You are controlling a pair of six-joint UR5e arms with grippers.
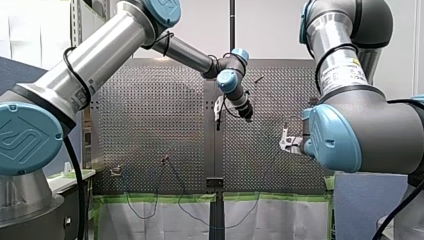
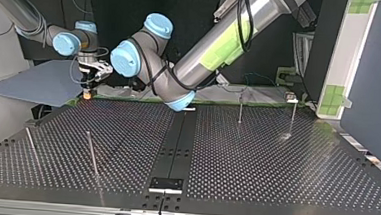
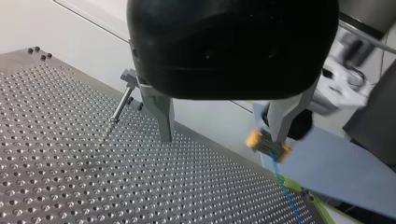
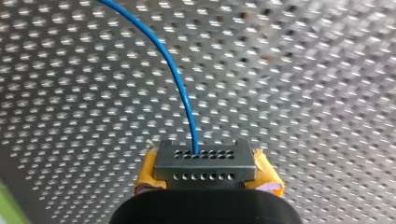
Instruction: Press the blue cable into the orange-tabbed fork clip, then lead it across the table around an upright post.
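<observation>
The perforated table (image 2: 275, 163) lies under both arms. Over it my left gripper (image 3: 223, 139) hangs wide open, holding nothing. At the far left of the top view, my right gripper (image 4: 205, 175) seems closed on the blue cable's grey block, between its yellow pads (image 4: 268, 179).

The front view looks down the desk (image 1: 150, 115) from high behind it, along its dark centre strip (image 1: 215, 145). The top view faces back from low at that strip's far end. Both wrist views sit close above the desk beside the strip, sharing the blue cable (image 4: 180, 84) at my right tool (image 4: 205, 170).
</observation>
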